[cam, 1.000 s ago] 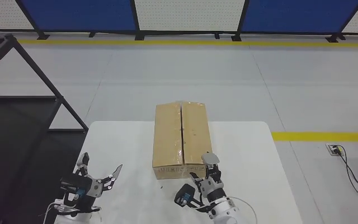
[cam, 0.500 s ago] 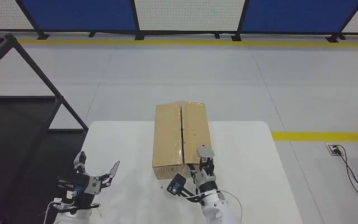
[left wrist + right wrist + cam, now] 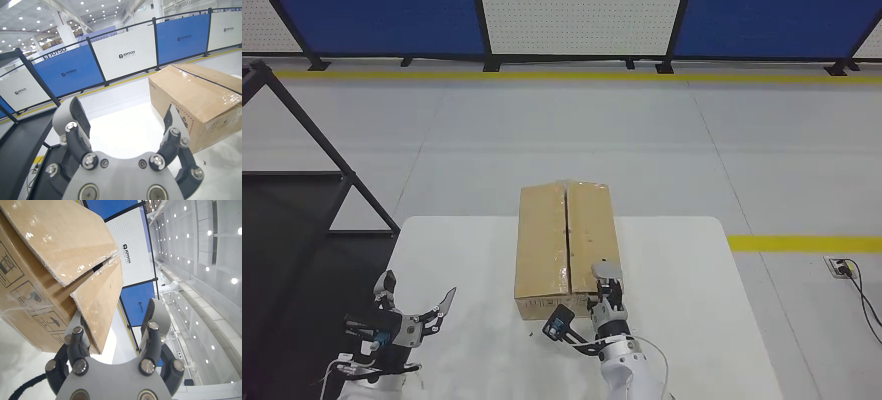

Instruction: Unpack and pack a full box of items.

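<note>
Cardboard was the whole job: on your white table [image 3: 682, 280], the box [image 3: 567, 240] lay mid-table, its long axis running straight away from the robot and 1 short end facing it. Its 2 top flaps met along a centre seam under glossy clear tape, and at the near end they stood slightly apart. The right flap [image 3: 98, 306] had its near corner poking between the fingers of your right gripper [image 3: 603, 288], whose jaws stood wide and clamped nothing. That arm was by far the nearer. Your left gripper [image 3: 123, 108], equally spread and empty, hung over the table's near left corner, well apart from the box.
</note>
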